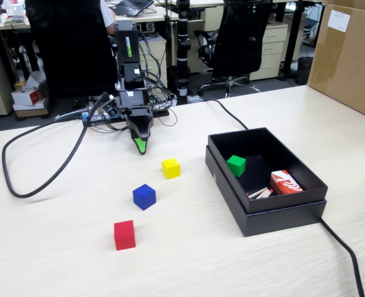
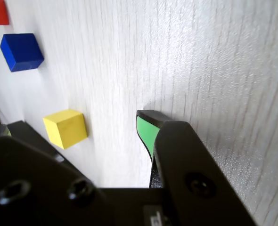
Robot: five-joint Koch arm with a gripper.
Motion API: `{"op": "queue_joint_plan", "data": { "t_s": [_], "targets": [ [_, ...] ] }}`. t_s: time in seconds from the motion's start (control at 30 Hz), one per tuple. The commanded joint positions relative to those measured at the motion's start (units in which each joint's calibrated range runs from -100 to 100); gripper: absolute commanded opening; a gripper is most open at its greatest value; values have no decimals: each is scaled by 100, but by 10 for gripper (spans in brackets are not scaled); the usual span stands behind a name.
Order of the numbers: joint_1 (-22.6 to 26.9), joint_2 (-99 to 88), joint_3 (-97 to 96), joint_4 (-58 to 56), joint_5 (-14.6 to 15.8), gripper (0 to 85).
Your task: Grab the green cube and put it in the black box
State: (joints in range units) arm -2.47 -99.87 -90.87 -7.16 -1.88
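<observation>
**Green cube lodged in box; arm parked at rear of worktop**

Item 1. Green cube (image 1: 236, 165): lies inside the black box (image 1: 266, 211), against its left inner wall as the fixed view shows it, tilted slightly. Free of the claw and well apart from it.

Item 2. Black box: open, shallow, double rim. Also holds a red-and-white carton (image 1: 286, 182) and some pale sticks just beside it (contents too small to name).

Item 3. Claw (image 1: 140, 146): folded low at the arm's base, tip pointing down at the worktop (image 1: 59, 260), carrying nothing. Only one green-tipped jaw shows clearly in either view, the other lying behind it, so I cannot tell whether it is wide or narrow.

Item 4. Other cubes, all on the worktop, none touching: yellow cube (image 1: 171, 167) nearest the claw, blue cube (image 1: 144, 196) next, red cube (image 1: 124, 234) farthest. The wrist view shows them in the same order.

Item 5. Black cable (image 1: 34, 167) looping across the worktop to the left in the fixed view.

Judgement: the placing step looks done, the cube being in its box. The arm appears at rest; no further grasp seems called for, only holding clear of the remaining cubes.
</observation>
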Motion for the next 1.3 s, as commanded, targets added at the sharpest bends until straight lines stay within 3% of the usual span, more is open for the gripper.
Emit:
{"op": "queue_joint_plan", "data": {
  "t_s": [0.0,1.27],
  "targets": [
    [68,-13,-333,-48,-20,525],
    [103,-13,-324,-48,-15,499]
  ]
}}
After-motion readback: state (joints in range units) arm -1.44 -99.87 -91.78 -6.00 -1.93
